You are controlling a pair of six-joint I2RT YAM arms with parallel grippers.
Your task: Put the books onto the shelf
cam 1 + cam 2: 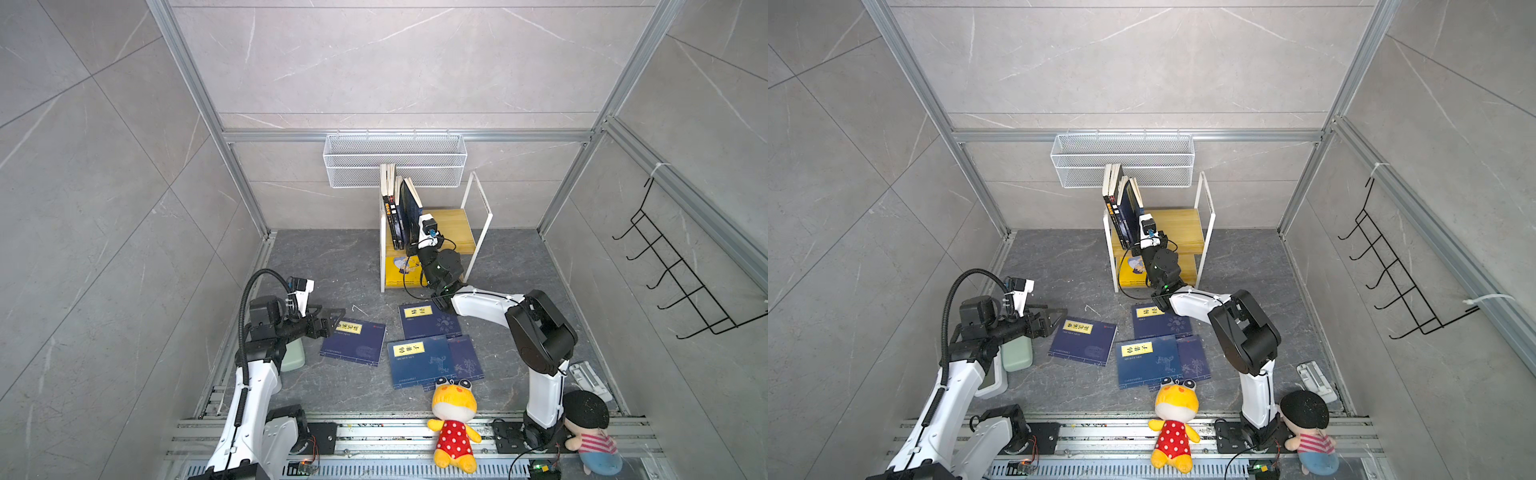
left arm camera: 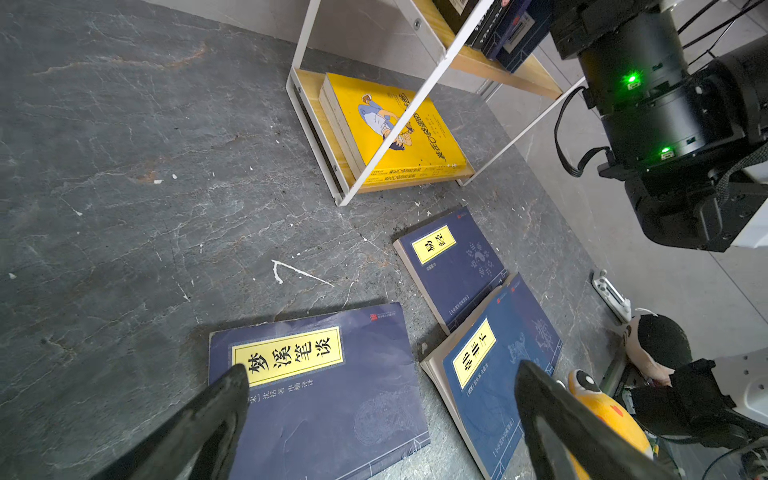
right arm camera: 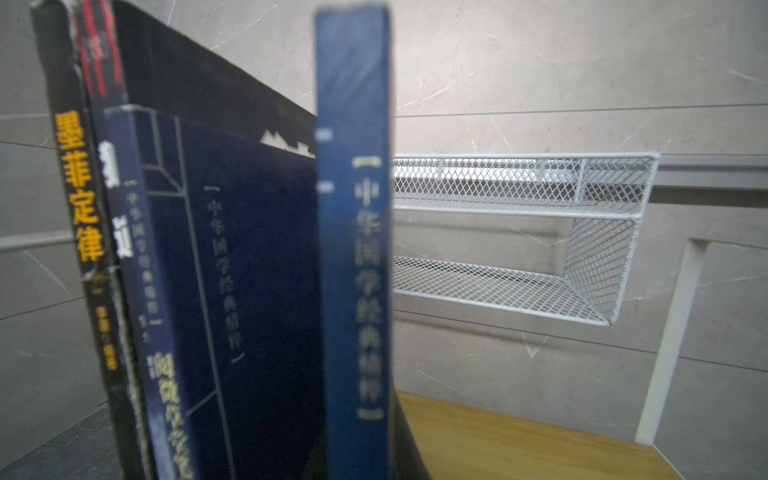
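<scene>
The shelf (image 1: 455, 224) (image 1: 1183, 226) stands at the back of the floor. On its top board several books (image 1: 390, 208) stand upright, and a yellow book (image 2: 395, 124) lies flat on the lower board. My right gripper (image 1: 411, 247) (image 3: 357, 449) is shut on a blue book (image 3: 353, 208) (image 1: 1133, 203), holding it upright against the standing ones. Four blue books lie on the floor: one on the left (image 1: 353, 340) (image 2: 324, 395), one nearer the shelf (image 1: 430, 320), two overlapping in front (image 1: 419, 361). My left gripper (image 1: 334, 320) (image 2: 382, 372) hangs open just above the left one.
A white wire basket (image 1: 395, 160) hangs on the back wall behind the shelf. A black hook rack (image 1: 673, 270) is on the right wall. Two plush toys (image 1: 453, 419) (image 1: 590, 428) sit at the front rail. A pale green object (image 1: 293, 357) lies under my left arm.
</scene>
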